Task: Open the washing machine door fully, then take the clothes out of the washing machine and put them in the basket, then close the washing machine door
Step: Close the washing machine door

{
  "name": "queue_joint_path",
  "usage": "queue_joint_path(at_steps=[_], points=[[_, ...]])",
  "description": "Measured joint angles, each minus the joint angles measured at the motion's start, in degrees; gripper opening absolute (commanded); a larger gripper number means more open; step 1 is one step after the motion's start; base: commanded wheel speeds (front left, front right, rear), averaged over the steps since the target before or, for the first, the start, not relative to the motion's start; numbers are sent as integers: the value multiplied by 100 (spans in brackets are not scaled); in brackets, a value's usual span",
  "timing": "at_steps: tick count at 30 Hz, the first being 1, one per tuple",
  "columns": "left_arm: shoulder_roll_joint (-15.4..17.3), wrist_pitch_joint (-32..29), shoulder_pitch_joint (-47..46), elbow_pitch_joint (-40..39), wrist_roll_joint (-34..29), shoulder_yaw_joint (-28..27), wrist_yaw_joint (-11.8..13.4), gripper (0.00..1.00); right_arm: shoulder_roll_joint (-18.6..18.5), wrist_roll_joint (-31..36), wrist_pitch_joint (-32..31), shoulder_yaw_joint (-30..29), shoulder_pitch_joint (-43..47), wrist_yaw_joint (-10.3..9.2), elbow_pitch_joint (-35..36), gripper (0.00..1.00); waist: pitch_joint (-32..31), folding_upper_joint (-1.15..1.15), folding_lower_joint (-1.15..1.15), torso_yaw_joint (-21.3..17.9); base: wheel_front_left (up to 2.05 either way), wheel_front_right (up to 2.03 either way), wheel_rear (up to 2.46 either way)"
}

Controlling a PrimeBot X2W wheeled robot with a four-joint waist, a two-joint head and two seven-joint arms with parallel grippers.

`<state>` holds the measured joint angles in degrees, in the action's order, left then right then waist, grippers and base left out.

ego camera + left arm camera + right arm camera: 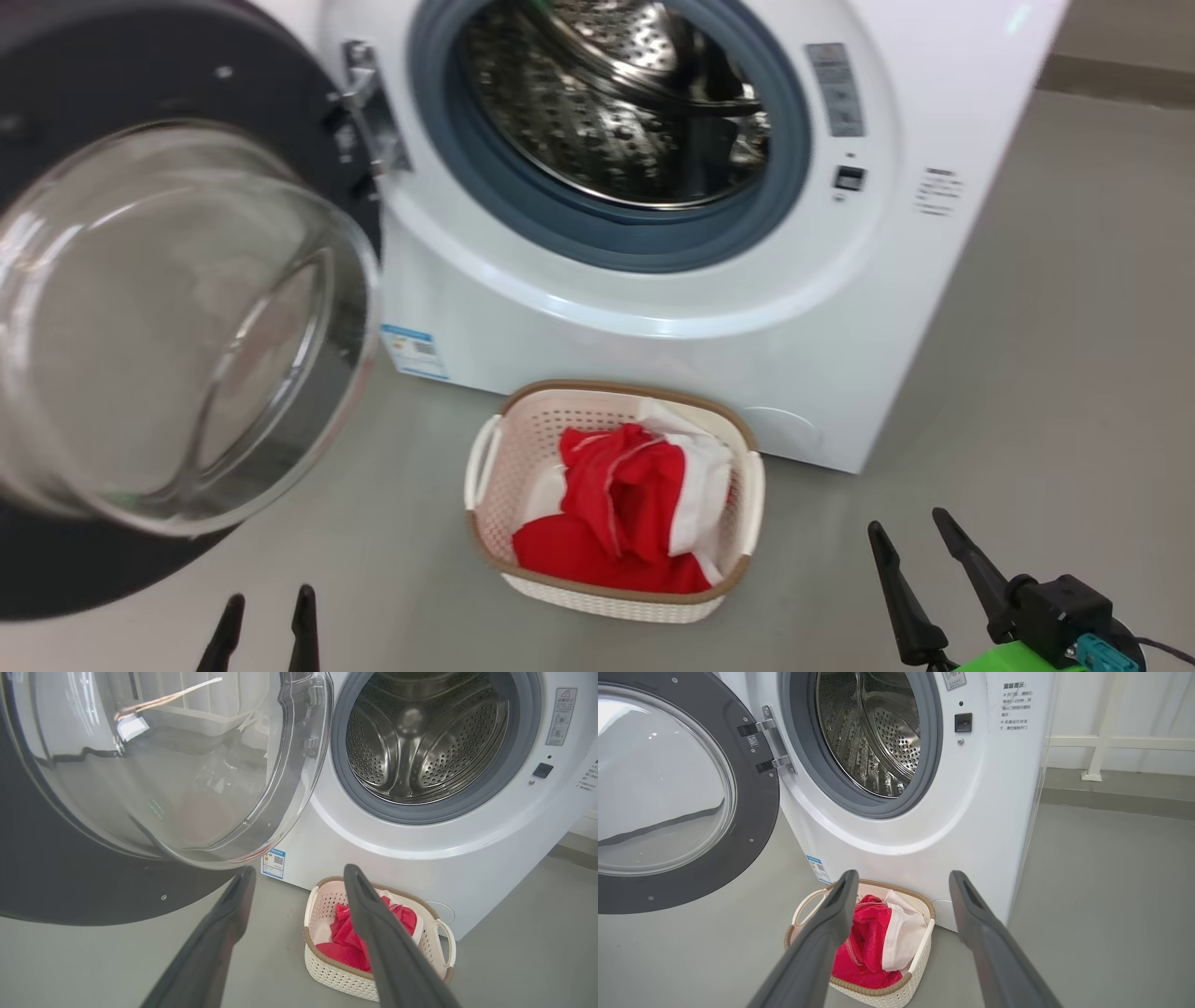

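Washing machine door [159,317] stands swung open, 9 o'clock of the washing machine [653,308]. Clothes [625,504] heaped in basket [611,387] on floor, 6 o'clock of the drum [616,103]. Left tool [268,597] at 8 o'clock of basket, right tool [904,519] at 4 o'clock. Both have fingers apart and grip nothing.

3 cams toward washer [709,373] + basket [527,439]

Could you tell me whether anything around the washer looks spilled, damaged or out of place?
Nothing stands out. The clothes lie bunched inside the basket, which stands upright on the floor before the washing machine; the washing machine door hangs open, glass intact.
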<state>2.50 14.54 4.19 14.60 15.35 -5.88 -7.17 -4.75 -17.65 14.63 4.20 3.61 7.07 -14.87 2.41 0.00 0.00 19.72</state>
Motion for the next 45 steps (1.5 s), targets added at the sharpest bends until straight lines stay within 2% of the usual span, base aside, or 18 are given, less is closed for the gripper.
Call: queue_joint_path(at_steps=[6, 12, 19, 29, 30, 31, 32, 33, 37, 41, 43, 45], points=[[-3, 0, 177, -13, 252, -48, 36, 100, -25, 0, 0, 290, -7, 1, -73, 100, -88, 0, 0, 549, 0, 0, 0], [-3, 0, 215, -200, 505, -129, 216, 100, -67, -59, 0, 711, -288, 4, -270, 100, -76, 0, 0, 865, 0, 0, 0], [-7, 0, 302, -296, 662, -134, 314, 100, -100, -203, 0, 925, -526, 4, -404, 100, -27, 0, 0, 947, 0, 0, 0], [-5, 0, 324, -360, 788, -118, 319, 100, -122, -253, 0, 943, -530, 4, -426, 100, -86, 0, 0, 921, 0, 0, 0], [-5, 0, 324, -360, 808, -110, 318, 83, -122, -253, 0, 940, -529, 4, -426, 100, -87, 0, 0, 916, 0, 0, 0], [-7, 0, 322, -364, 824, -107, 311, 49, -121, -253, 0, 935, -529, 4, -424, 100, -83, 0, 0, 913, 0, 0, 0], [-5, 0, 316, -372, 829, -107, 305, 34, -119, -253, 0, 926, -529, 4, -422, 100, -76, 0, 0, 909, 0, 0, 0], [-7, 0, 298, -397, 826, -107, 289, 0, -115, -253, 0, 913, -529, 4, -420, 100, -68, 0, 0, 905, 0, 0, 0], [-26, 0, 5, -749, 753, -254, 145, 0, -73, -240, 0, 838, -524, 4, -388, 100, -35, 0, 0, 895, 0, 0, 0], [-29, 1, -566, -1408, 750, -794, 26, 0, -46, -235, 0, 762, -468, 4, -363, 100, -19, 0, 0, 883, 0, 0, 0], [59, 1, -857, -1728, 689, -1021, 8, 0, -43, -214, 0, 725, -431, 4, -348, 100, -11, 0, 0, 876, 0, 0, 0], [282, 4, -1188, -1970, 724, -1167, 7, 0, -35, -191, 0, 678, -357, 4, -338, 100, -6, 0, 0, 872, 0, 0, 0]])
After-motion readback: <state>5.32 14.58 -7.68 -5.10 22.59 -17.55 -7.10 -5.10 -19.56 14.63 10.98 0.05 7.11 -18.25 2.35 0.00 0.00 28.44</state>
